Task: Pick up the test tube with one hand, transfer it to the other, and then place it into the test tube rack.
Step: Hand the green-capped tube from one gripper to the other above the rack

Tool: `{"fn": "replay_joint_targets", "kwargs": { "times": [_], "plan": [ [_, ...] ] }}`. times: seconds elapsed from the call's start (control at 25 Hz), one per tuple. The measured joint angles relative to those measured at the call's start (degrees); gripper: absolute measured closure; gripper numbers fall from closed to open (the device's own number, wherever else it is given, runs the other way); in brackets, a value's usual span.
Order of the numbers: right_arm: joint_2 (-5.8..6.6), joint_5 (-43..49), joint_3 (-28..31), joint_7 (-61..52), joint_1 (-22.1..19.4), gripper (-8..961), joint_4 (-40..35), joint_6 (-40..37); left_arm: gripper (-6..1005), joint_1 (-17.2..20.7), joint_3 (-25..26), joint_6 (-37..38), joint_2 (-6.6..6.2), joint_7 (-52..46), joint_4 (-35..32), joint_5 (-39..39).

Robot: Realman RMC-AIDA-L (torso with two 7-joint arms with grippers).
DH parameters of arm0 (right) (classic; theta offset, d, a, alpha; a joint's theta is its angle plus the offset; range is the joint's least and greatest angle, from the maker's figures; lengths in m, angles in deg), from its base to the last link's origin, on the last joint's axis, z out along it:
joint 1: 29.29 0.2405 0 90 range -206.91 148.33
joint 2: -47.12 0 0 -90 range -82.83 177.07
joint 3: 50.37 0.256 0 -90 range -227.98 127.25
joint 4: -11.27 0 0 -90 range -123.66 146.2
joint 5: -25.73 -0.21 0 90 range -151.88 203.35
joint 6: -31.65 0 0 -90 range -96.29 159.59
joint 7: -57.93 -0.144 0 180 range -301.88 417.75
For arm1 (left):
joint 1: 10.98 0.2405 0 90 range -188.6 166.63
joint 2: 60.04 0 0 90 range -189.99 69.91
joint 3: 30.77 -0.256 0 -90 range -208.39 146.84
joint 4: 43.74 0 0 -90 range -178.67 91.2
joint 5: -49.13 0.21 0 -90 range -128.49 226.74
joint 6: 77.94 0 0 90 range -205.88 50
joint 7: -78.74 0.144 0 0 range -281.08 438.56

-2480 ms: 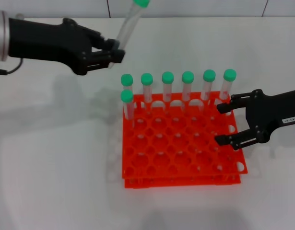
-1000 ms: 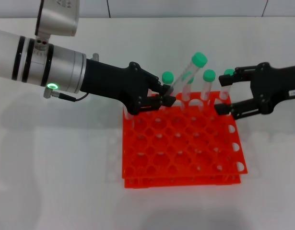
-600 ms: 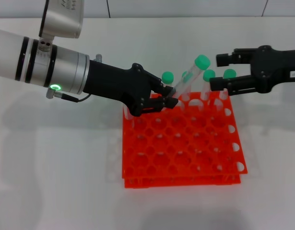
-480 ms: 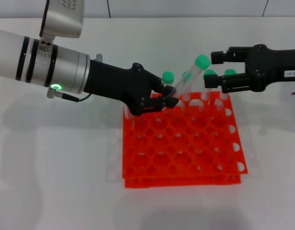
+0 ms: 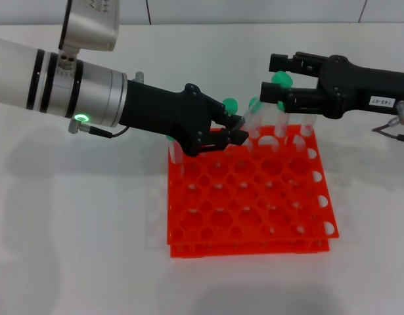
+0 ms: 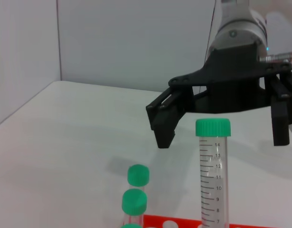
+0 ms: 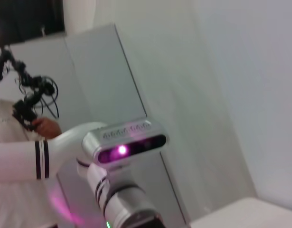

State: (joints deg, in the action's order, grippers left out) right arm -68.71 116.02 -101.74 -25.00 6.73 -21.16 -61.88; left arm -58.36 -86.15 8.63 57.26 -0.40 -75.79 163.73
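Head view shows the left gripper (image 5: pixel 236 130) pinching the test tube (image 5: pixel 253 119) low, cap tilted up for the right gripper's (image 5: pixel 272 76) spread fingers above the rack (image 5: pixel 247 197) near the bench's far edge.

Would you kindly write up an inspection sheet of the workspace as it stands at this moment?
Surface: white table, bare around the rack.
Job's things: test tube tilted over the orange rack, lower end held by the left end effector; green cap between the open fingers of the right end effector, not yet gripped.
Clutter: other green-capped tubes stand in the rack's back row.
Cables: thin cable at the right arm.
Surroundings: white wall panels behind.
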Motion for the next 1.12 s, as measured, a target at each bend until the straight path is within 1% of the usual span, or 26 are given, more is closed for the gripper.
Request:
{"fn": "replay_joint_targets", "kwargs": {
  "times": [0.24,0.52,0.88,1.08,1.12],
  "plan": [
    [-0.28,-4.75,-0.77,6.42,0.37,143,7.14,2.21,806,0.00,0.12,0.00,0.19,0.02,-0.07,-0.15],
    [-0.36,-10.40,-2.22,13.39,-0.12,183,12.95,2.43,805,0.14,0.35,-0.05,0.23,0.03,-0.13,-0.25],
    [-0.37,-11.84,-2.69,15.50,-0.90,234,14.37,1.30,805,0.36,0.36,-1.22,0.21,0.03,-0.22,-0.37],
    [-0.36,-12.43,-2.94,16.50,-0.89,263,14.92,1.05,806,0.16,0.36,-1.38,0.40,0.03,-0.22,-0.47],
    [-0.37,-12.69,-3.01,16.70,-0.85,281,15.09,1.05,806,0.12,0.36,-1.39,0.42,0.03,-0.22,-0.47]
  ]
}}
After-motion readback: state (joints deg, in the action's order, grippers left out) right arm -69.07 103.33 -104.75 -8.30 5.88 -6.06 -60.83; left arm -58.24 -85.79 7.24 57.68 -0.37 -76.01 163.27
